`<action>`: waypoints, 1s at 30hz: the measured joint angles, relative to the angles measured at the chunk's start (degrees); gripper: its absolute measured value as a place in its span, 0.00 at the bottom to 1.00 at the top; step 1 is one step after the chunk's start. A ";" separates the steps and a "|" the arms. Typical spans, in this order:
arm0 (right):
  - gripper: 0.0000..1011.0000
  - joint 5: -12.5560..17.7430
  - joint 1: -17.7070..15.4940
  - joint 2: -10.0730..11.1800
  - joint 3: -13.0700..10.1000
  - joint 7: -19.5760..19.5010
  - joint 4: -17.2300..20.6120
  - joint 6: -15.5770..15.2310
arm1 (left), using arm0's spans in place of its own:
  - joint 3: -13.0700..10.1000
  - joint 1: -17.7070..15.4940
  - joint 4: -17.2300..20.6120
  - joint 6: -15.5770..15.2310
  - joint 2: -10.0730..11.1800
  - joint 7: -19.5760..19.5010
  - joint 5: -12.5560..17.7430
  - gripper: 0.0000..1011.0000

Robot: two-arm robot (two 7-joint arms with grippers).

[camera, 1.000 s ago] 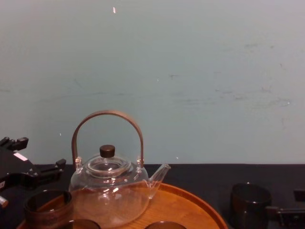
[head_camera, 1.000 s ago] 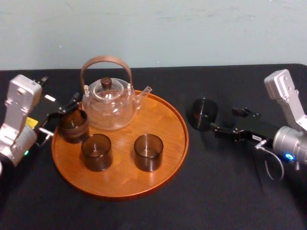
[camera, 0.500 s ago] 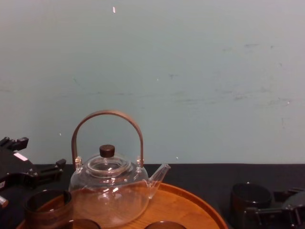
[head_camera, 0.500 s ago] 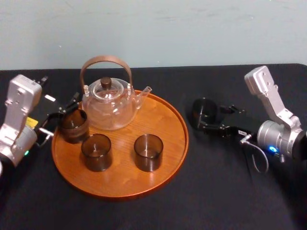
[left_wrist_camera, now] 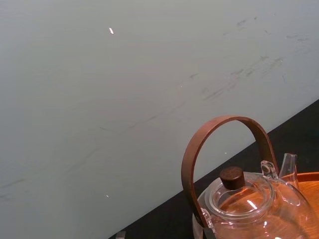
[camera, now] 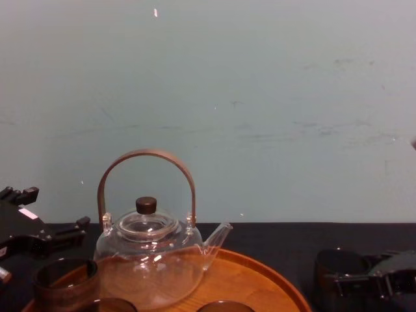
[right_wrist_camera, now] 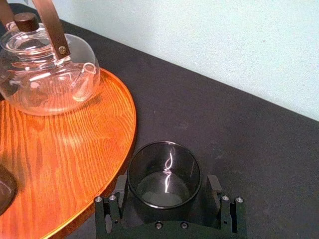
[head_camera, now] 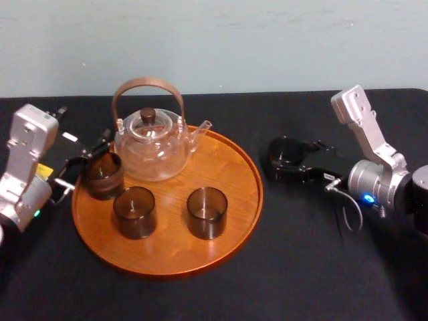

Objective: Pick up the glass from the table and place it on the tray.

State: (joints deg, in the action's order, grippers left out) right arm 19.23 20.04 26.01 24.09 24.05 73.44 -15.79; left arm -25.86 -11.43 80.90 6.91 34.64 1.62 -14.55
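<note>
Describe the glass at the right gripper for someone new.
On the black table, look just right of the round wooden tray. The dark smoky glass stands there between the open fingers of the right gripper; it is the only glass off the tray.

A robotics lab bench (plain, staged): matte black table [head_camera: 301,267] set against a bare, scuffed pale-green wall [head_camera: 267,40].

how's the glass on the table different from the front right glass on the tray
The table glass stands on the black table, right of the tray; the tray glass stands on wood. The table glass sits between the open fingers of the right gripper; the tray glass has no gripper at it. Both are upright, dark, open-topped and look alike in size.
</note>
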 joint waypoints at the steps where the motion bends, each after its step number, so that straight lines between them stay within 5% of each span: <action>1: 0.99 -0.20 0.29 -0.24 0.04 0.10 -0.35 0.00 | 0.00 0.00 0.00 0.00 0.00 0.00 0.00 0.99; 30: 0.98 -2.07 2.37 -1.87 0.68 1.28 -2.74 -0.15 | 0.00 0.00 0.00 0.00 0.00 0.00 0.00 0.99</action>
State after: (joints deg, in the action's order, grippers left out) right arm 17.16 22.41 24.14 24.78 25.33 70.71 -15.94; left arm -25.86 -11.43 80.90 6.91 34.65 1.62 -14.55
